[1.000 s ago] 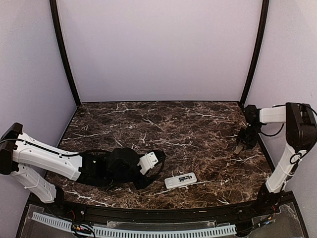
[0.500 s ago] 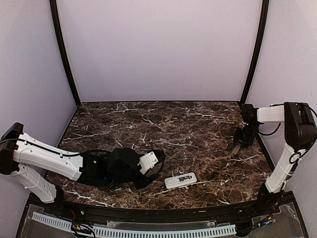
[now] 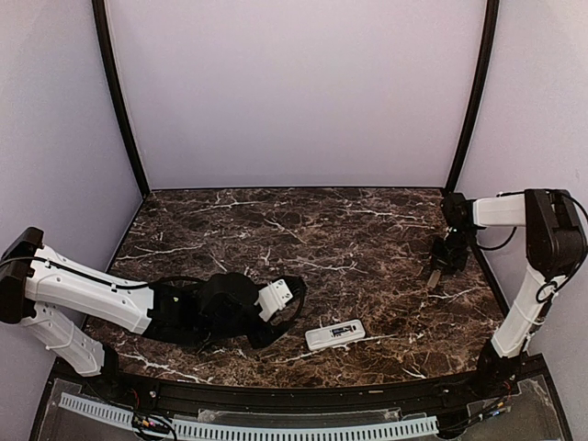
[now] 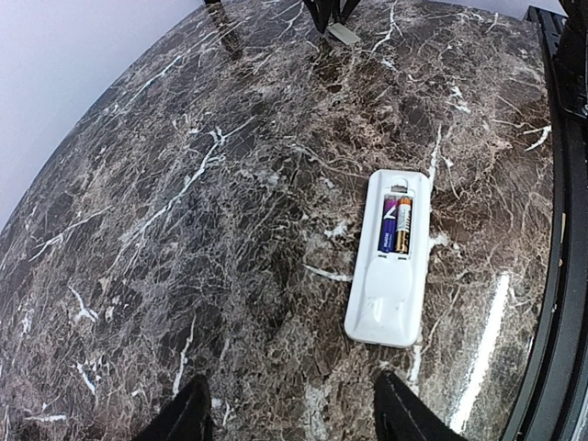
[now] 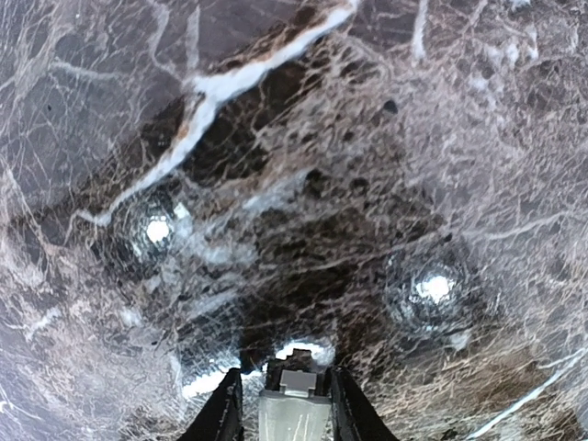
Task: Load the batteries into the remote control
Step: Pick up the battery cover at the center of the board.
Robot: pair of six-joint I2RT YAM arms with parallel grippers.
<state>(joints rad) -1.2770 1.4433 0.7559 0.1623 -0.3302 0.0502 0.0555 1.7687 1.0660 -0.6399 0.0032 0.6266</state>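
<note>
Right pincer (image 5: 283,393) is closing around the small white cover piece (image 5: 292,413) near the right edge of the surface (image 4: 184,202). Left pincer (image 4: 296,409) is gaping wide, gripping nothing, facing the remote control (image 4: 386,294), which is lying back-up with both batteries (image 4: 396,226) sitting in its bay.

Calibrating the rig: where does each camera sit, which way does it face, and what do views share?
Top external: above and behind the bases, looking down on the dark marble table; left arm and right arm show.
Left wrist: low, facing the white rectangular remote control, two slim cylindrical batteries in its bay; own fingertips show.
Right wrist: facing down at marble; right end effector is closing on small flat white cover piece.
Top and left wrist share the remote.
</note>
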